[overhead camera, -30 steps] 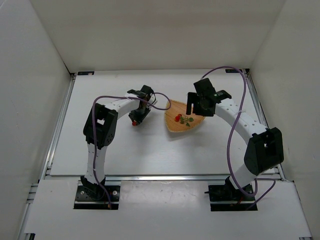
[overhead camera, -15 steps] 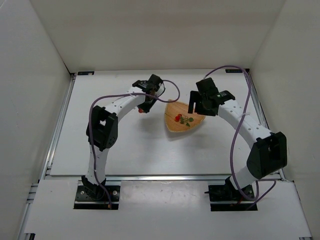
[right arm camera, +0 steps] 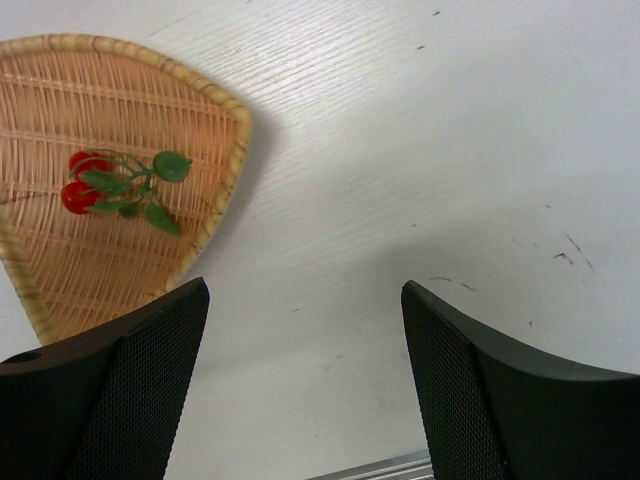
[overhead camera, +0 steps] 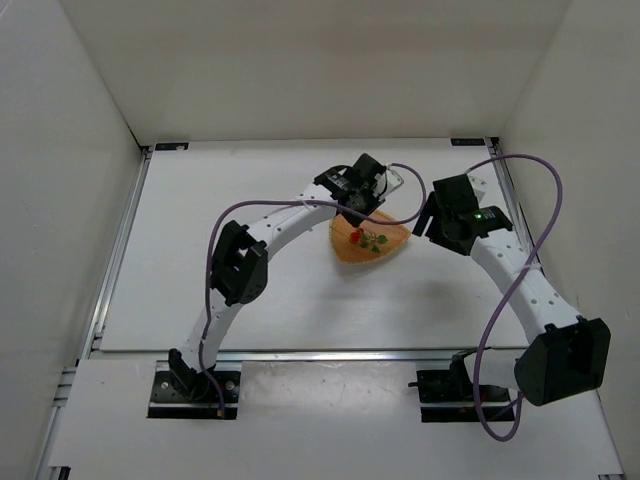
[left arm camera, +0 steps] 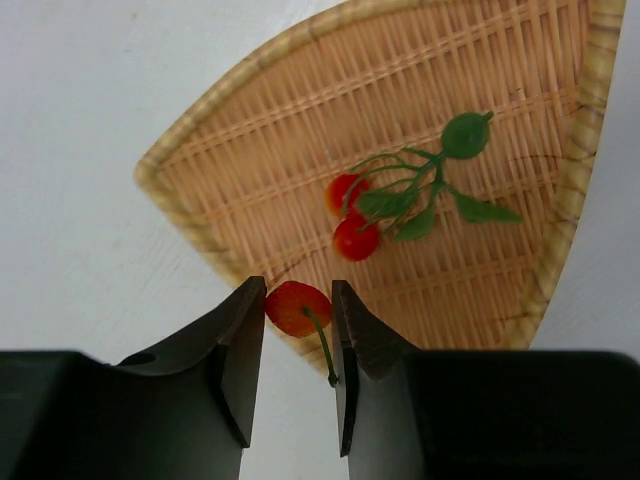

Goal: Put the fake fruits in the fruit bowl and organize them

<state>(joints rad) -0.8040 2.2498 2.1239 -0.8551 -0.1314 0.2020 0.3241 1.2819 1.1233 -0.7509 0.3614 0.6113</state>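
**Now: left gripper pinching the single cherry at the bowl's rim**

Your left gripper (left arm camera: 297,295) is closed on the single cherry (left arm camera: 295,307). The red ball sits squeezed between the two fingertips, and its thin stem trails down toward 5 o'clock along the inner face of one finger. In the left wrist view the cherry hangs over the near rim of the fruit bowl (left arm camera: 300,130). You cannot tell whether it touches the weave.

The bowl is a woven, light-brown dish of rounded-triangle shape. It lies flat on the white tabletop (right arm camera: 450,150), near the middle in the top view.

The cherry cluster (left arm camera: 355,238) is already inside the bowl, at about 1 o'clock from the held cherry. Two red balls lie close together, and their green stems and leaves fan out toward 2 o'clock. The cluster is clear of the rim on every side.

In the top view the left arm reaches across, so its gripper is at 12 o'clock of the bowl.

Your right gripper (right arm camera: 302,292) has its fingers spread wide with nothing between them. It hangs over bare tabletop at 3 o'clock of the bowl in the top view, apart from it. In the right wrist view the bowl and cluster show at 10 o'clock.
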